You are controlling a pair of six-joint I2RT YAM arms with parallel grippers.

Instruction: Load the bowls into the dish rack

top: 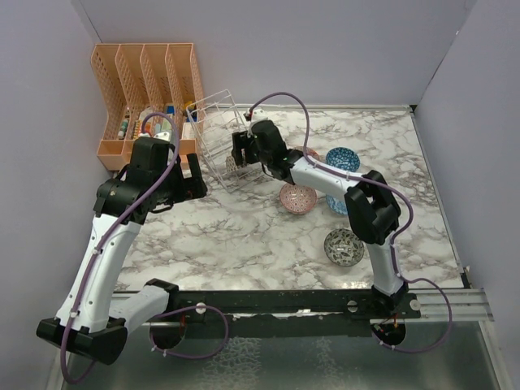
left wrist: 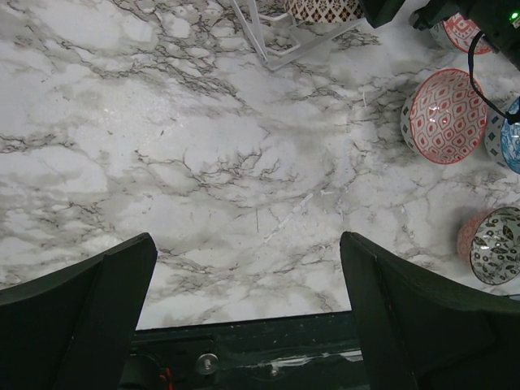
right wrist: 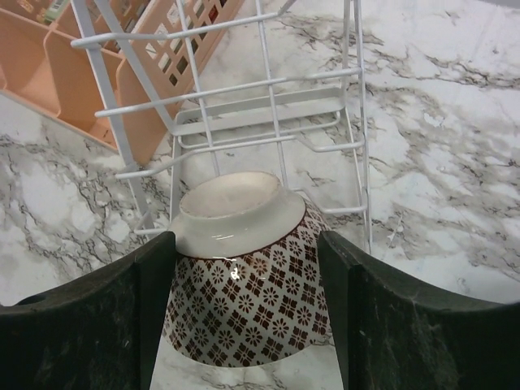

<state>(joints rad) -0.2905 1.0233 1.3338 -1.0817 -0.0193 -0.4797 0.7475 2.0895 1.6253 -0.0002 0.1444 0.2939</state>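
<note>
**Brown bowl held at the foot of the dish rack**

A peach file organiser [top: 146, 77] stands at the far left corner of the marble surface [top: 236, 236]. In front of it the left end effector [left wrist: 248, 244] hangs over bare marble, its fingers spread wide and holding nothing. Just right of the organiser sits the white wire dish rack [right wrist: 268, 106], its slots unfilled in the wrist view. The right end effector [right wrist: 245, 240] is at the rack's open front, pinching a brown patterned bowl [right wrist: 252, 317] between its two fingers. The bowl is tipped, its cream foot ring [right wrist: 231, 199] turned up toward the wires. It lies at the rack's base frame; whether it touches the wire cannot be told. Further right, well apart from the rack, a reddish-pink bowl [top: 298, 198] rests upright on the surface. Beyond it, on either side of the right arm's elbow, are a blue bowl [top: 343, 158] and a black-and-white patterned bowl [top: 344, 247].
</note>
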